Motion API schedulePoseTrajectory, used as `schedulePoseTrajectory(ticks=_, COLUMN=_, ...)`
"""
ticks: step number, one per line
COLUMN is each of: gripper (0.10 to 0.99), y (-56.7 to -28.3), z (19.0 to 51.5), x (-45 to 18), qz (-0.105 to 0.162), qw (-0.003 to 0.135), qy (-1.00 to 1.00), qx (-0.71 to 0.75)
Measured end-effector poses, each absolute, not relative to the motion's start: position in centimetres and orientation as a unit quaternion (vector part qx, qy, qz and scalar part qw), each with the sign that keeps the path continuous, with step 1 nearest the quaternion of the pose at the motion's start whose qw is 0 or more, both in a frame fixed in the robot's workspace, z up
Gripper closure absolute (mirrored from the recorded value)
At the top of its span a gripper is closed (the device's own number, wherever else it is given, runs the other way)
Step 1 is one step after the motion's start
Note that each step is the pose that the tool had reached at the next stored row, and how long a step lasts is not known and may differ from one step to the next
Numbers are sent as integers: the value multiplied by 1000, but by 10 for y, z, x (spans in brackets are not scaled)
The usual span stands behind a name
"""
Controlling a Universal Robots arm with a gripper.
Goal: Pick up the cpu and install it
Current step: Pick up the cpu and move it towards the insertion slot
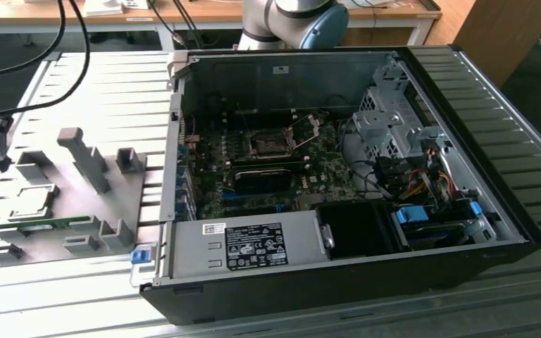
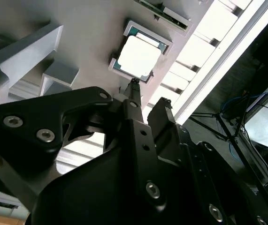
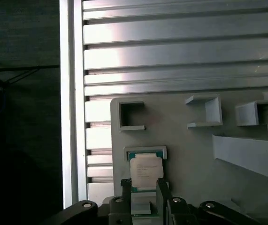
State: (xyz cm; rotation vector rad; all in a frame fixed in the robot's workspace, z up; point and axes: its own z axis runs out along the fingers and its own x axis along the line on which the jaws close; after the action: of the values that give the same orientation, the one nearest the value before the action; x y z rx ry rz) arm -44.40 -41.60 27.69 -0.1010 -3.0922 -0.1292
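The cpu (image 3: 146,171) is seen seated flat, metal top upward, in a shallow square nest (image 3: 145,151) on the grey fixture plate (image 3: 185,154), directly under and just ahead of the gripper (image 3: 144,193). It is judged that the nest's raised rim is there to keep the chip square and at a known spot, so that it can be approached from straight above. The gripper is seen with its jaws parted, and nothing is held between them. In the first wrist view the two fingers (image 3: 126,192) seem to line up with two of the chip's opposite edges, but they are nearer the camera, and their gap is narrower than the chip, too small for closing on its sides. The fingertips are still well above the chip and the rim, though in the second wrist view one tip appears very near the nest's edge. A green memory stick (image 2: 164,11) is held in its own slot just beyond the cpu from the gripper. The plate is carried on a slatted metal table (image 3: 171,56). Well apart from the gripper, inside the opened computer case (image 1: 346,282), the socket (image 1: 272,144) on the motherboard (image 1: 327,172) is seen bare, with its metal frame apparently swung up.
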Motion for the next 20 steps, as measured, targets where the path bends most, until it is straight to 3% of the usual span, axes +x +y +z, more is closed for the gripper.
schedulePoseTrajectory(ticks=1, gripper=737, y=-416, z=275, x=-444, qz=-41, qw=23, qy=-998, qx=-31)
schedulePoseTrajectory(ticks=3, gripper=620, y=-416, z=272, x=-444, qz=-40, qw=23, qy=-999, qx=-26)
schedulePoseTrajectory(ticks=4, gripper=620, y=-416, z=270, x=-444, qz=-39, qw=23, qy=-999, qx=-25)
schedulePoseTrajectory(ticks=6, gripper=506, y=-416, z=268, x=-444, qz=-36, qw=23, qy=-999, qx=-22)
schedulePoseTrajectory(ticks=9, gripper=447, y=-417, z=264, x=-444, qz=-32, qw=23, qy=-999, qx=-20)
schedulePoseTrajectory(ticks=10, gripper=380, y=-417, z=263, x=-444, qz=-31, qw=23, qy=-999, qx=-20)
schedulePoseTrajectory(ticks=20, gripper=380, y=-417, z=255, x=-444, qz=-18, qw=23, qy=-999, qx=-18)
